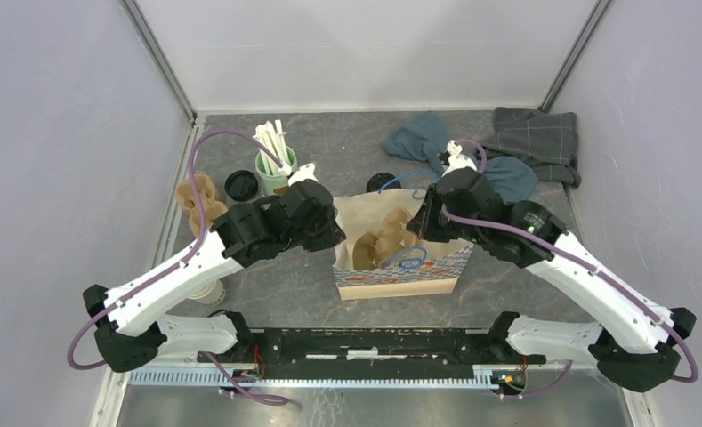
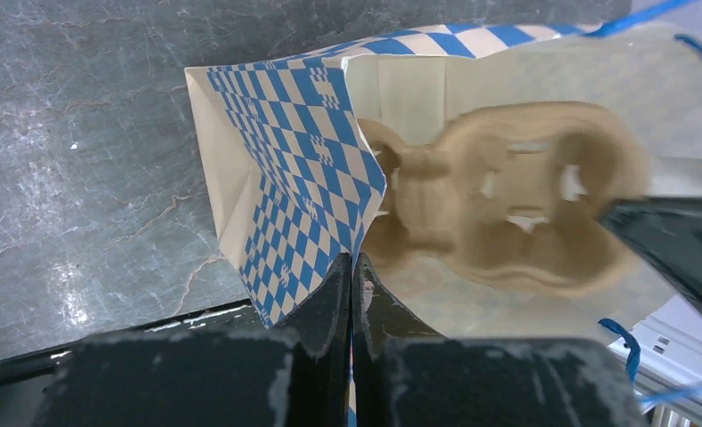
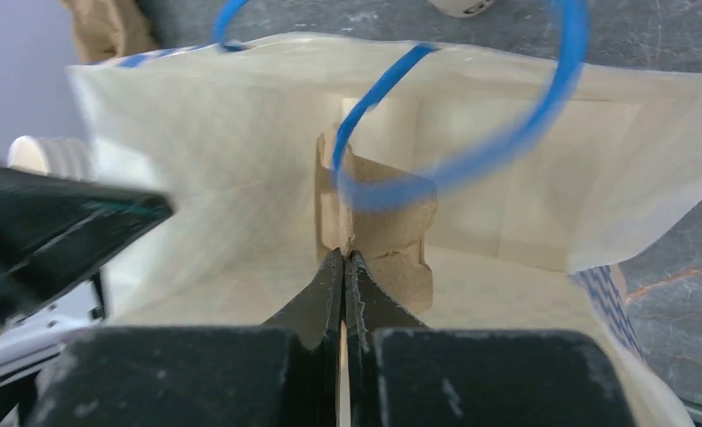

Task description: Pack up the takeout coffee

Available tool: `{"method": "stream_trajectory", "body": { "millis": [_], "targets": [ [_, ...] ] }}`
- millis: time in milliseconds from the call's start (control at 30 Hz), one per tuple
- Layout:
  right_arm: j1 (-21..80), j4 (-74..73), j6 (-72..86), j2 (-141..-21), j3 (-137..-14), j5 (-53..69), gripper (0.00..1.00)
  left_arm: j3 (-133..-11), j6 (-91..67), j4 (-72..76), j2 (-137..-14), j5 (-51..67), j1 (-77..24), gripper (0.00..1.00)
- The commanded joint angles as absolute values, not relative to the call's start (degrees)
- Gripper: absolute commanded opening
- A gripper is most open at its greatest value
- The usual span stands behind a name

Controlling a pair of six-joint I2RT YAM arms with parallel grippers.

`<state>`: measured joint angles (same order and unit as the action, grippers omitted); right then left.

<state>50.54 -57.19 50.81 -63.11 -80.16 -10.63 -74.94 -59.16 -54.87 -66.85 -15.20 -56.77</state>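
Bag held open, coffee not yet packed

From my station both claws read as pressed together: the left claw (image 2: 352, 267) pinches the paper bag's checked left wall, and the right claw (image 3: 344, 267) has a cardboard carrier between its tips. The bag's mouth is spread on the counter (image 1: 285, 276), with the cardboard carrier (image 1: 387, 240) being lowered inside. The takeout coffee (image 1: 241, 185) sits outside, just behind the bag. I judge it upright, with its long axis vertical and its black lid facing up (from overhead I see little but the lid). Fetching the cup and lowering it into the bag remains.
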Motion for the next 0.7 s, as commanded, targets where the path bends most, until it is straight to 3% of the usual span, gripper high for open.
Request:
{"method": "stream_trajectory", "body": {
  "millis": [0,200,667],
  "targets": [
    [50.86,-45.58,53.19,-58.86,-70.41,-16.59,0.00,-73.99,-62.14,-51.82,-64.48,-17.40,-57.04,0.02],
    [50.80,-36.03,52.25,-57.68,-62.37,-16.97,0.00,-71.04,-61.34,-49.36,-62.08,-17.01,-57.02,0.02],
    [50.80,-35.98,49.76,-66.20,-62.83,-15.45,0.00,-69.34,-58.22,-46.72,-60.38,-18.08,-57.04,0.02]
  ]
}}
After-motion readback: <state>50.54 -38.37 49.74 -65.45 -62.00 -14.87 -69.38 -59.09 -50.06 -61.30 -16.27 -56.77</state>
